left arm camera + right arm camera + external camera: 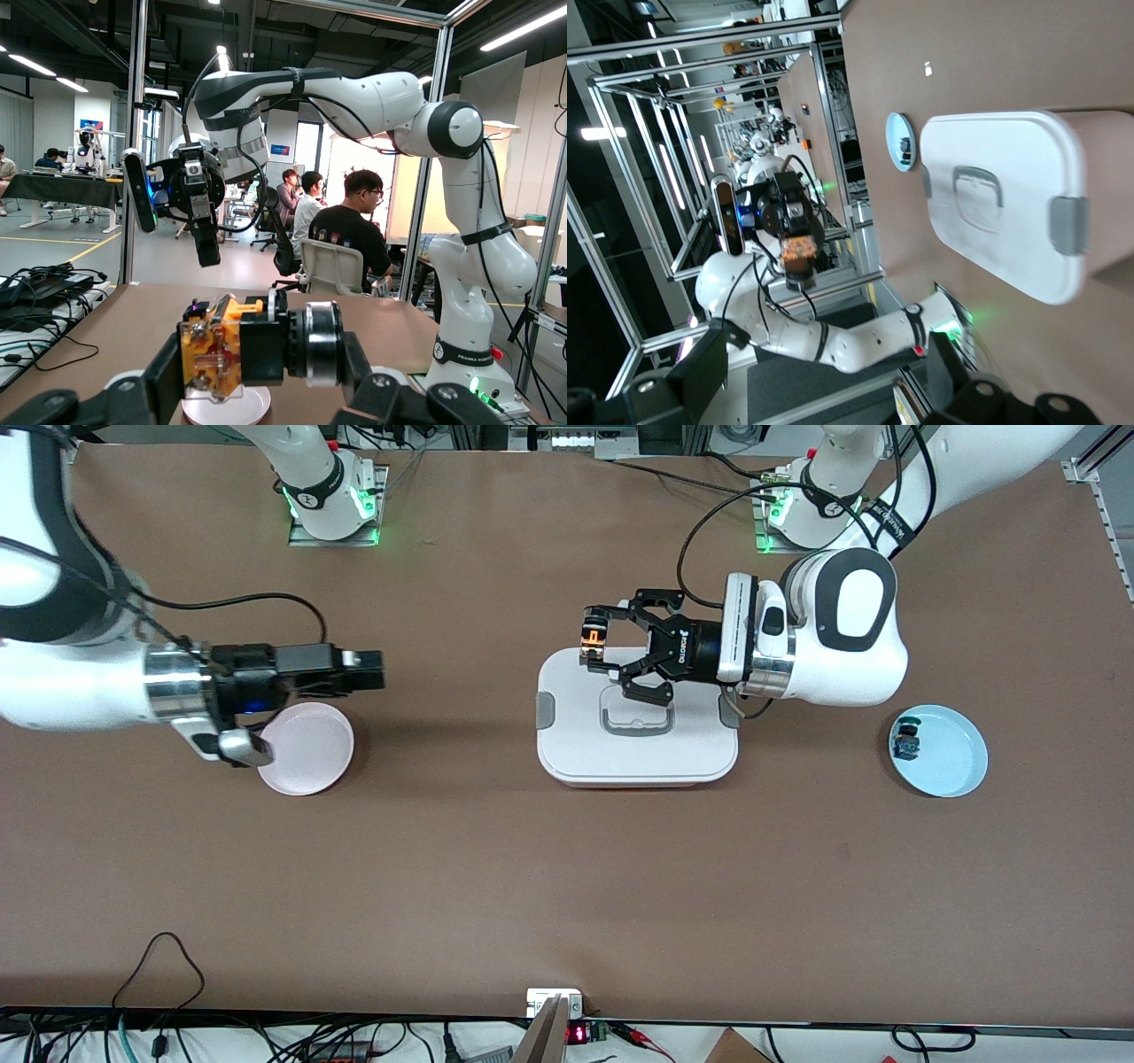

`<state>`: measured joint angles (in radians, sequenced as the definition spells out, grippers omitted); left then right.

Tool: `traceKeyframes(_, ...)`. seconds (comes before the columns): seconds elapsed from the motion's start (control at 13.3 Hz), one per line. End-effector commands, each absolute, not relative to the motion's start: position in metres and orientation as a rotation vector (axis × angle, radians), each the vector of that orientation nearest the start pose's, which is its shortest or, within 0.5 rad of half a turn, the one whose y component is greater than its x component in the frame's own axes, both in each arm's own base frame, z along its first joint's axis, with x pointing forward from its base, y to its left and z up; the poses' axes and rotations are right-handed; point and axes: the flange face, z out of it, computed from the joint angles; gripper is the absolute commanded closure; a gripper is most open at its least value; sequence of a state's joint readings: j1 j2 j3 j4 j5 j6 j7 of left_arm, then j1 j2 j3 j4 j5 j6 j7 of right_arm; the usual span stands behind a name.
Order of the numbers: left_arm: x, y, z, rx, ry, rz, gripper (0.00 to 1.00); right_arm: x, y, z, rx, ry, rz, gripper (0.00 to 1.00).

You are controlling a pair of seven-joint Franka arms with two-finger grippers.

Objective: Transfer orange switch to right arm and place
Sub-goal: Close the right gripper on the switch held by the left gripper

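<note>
While my left gripper (595, 646) hung over the edge of the white lidded box (636, 726) farthest from the front camera, its linkage fingers were clamped on the orange switch (592, 638), which the front view showed only as a small orange-and-black speck. My left wrist view gave the detail the overhead shot lacked: the switch (232, 343) sat sideways between the fingers (168, 376), its orange-tan part pointing left in that view, across the line to the right arm's gripper (205, 243), which hung in the air facing it, well apart. From the front, the right gripper (368, 670) hovered beside the pink plate (310, 748), toward the right arm's end of the table; I could not tell how far its slim fingers were parted. The right wrist view caught the left gripper with the switch (797, 251) far off and small, plus the box lid and handle. On the blue plate (952, 757) toward the left arm's end lay a small dark part (906, 741), too small to make out.
</note>
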<state>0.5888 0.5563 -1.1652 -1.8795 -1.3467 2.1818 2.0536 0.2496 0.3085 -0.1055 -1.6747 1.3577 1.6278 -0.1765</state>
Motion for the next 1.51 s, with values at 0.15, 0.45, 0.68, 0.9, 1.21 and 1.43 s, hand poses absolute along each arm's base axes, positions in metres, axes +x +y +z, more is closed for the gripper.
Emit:
traceKeyframes(0.15,0.554,-0.309,0.424,1.190,-1.199,1.088,1.00,0.595,0.284,0.460,-1.710,0.109,0.294,0.00)
traceKeyframes(0.45,0.554,-0.309,0.424,1.190,-1.199,1.088,1.00,0.579,0.348,0.451,-1.650,0.196,0.260,0.00)
traceKeyframes(0.68,0.554,-0.309,0.425,1.188,-1.199,1.090,1.00,0.567,0.375,0.443,-1.618,0.206,0.256,0.00)
traceKeyframes(0.9,0.555,-0.309,0.425,1.190,-1.199,1.090,1.00,0.561,0.381,0.436,-1.628,0.182,0.242,0.00)
traceKeyframes(1.21,0.554,-0.309,0.425,1.188,-1.200,1.090,1.00,0.551,0.395,0.431,-1.581,0.215,0.267,0.00)
traceKeyframes(1.43,0.554,-0.309,0.425,1.188,-1.200,1.090,1.00,0.549,0.397,0.431,-1.585,0.212,0.261,0.00)
